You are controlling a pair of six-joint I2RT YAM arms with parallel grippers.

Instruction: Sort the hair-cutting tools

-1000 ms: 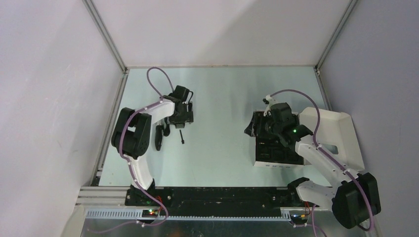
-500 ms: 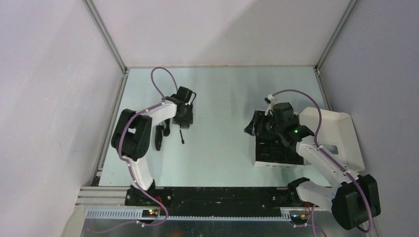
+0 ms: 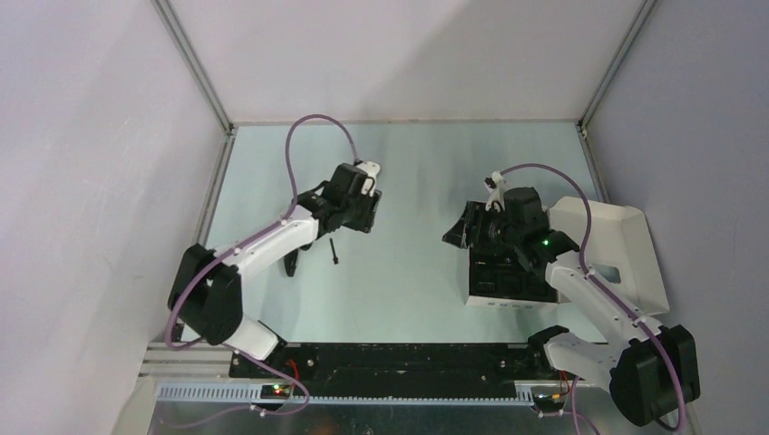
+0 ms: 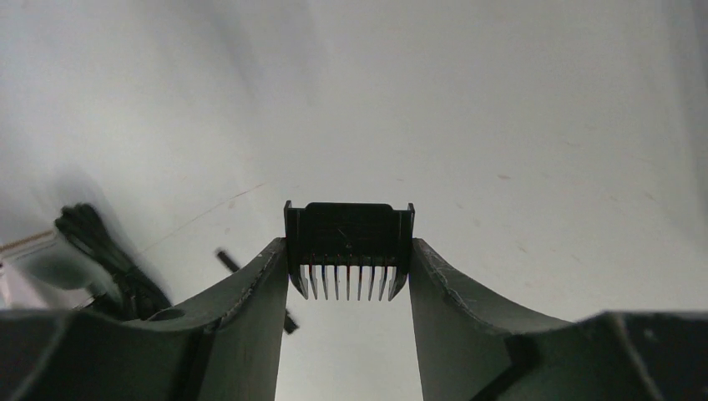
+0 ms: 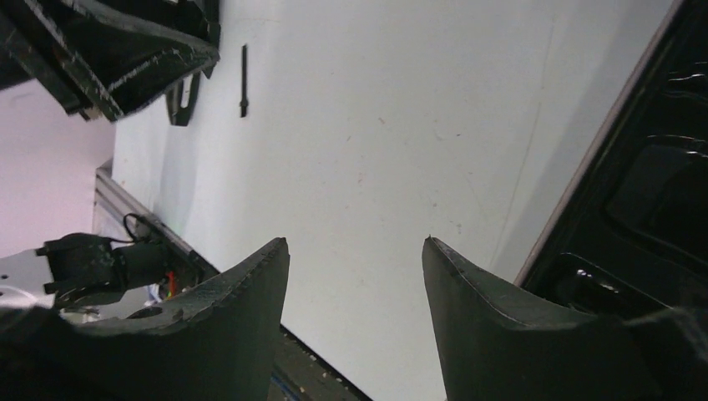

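My left gripper (image 3: 363,216) is shut on a small black comb attachment (image 4: 349,244) with a row of teeth, held between the fingertips above the table. The thin stick-like brush (image 3: 335,251) lies on the table just below it, and it also shows in the right wrist view (image 5: 244,79). The black clipper body (image 3: 292,256) lies left of the brush, partly under the left arm. My right gripper (image 3: 461,233) is open and empty, at the left edge of the box's black insert (image 3: 497,272).
The flat white box with its lid (image 3: 626,249) open to the right stands at the right of the table. The black insert also shows at the right in the right wrist view (image 5: 651,192). The table's near edge rail (image 3: 399,358) runs along the front.
My left gripper has lifted and moved right with the comb attachment, away from the brush and clipper body. The right gripper stayed nearly in place.
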